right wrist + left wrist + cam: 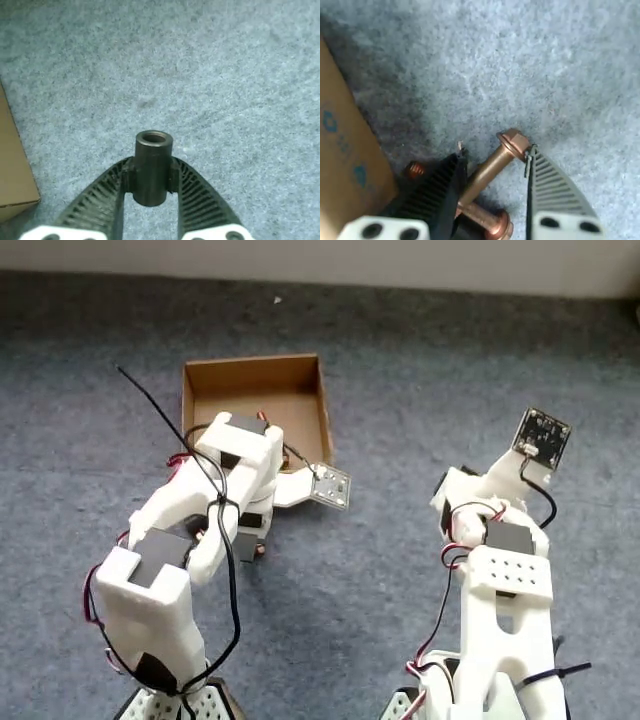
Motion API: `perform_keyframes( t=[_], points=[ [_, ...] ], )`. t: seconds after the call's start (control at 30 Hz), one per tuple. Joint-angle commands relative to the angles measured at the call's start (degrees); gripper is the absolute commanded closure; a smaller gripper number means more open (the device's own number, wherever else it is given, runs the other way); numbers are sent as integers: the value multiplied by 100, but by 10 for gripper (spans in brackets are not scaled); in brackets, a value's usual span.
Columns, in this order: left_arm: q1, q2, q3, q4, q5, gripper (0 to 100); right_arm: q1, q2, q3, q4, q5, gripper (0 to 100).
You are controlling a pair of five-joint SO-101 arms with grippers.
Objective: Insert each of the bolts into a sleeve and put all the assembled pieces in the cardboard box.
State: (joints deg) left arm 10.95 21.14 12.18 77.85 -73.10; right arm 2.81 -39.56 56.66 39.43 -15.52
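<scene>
Your left gripper (496, 153) stands wide astride the stiff, likely slippery copper-coloured metal bolt (490, 169) lying on the grey carpeted tabletop (545, 60) near the brown cardboard box (342, 160), so pinch it mid-shank, while your right gripper (151, 166) clamps the dark cylindrical metal sleeve (152, 150), bore clear

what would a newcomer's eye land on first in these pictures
The dark cylindrical metal sleeve clamped in the right gripper's jaws, its open end showing. Then the copper-coloured flanged metal bolt lying on the grey carpet between the left gripper's open jaws, a second bolt beside it. In the high view, the open brown cardboard box sits just beyond that arm.
</scene>
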Motion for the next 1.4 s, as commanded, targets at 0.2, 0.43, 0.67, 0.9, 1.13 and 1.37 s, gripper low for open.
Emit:
perform_keyframes(
  t=[0.2,0.43,0.67,0.9,1.13,1.37],
  points=[
    [418,4,-189,-62,554,970,-40,-163,-22,-145,26,995],
    [673,-470,-145,9,1644,995,-48,-207,48,-145,26,995],
    [708,-1622,-136,220,3033,995,-48,-215,48,-127,26,995],
    [699,-2413,-136,185,4519,995,-198,-576,48,189,26,995],
    [690,-3178,-136,185,5582,995,-848,-2141,514,681,413,995],
    [690,-4057,-136,158,6558,995,-1842,-3565,1402,673,1002,995]
  ],
)
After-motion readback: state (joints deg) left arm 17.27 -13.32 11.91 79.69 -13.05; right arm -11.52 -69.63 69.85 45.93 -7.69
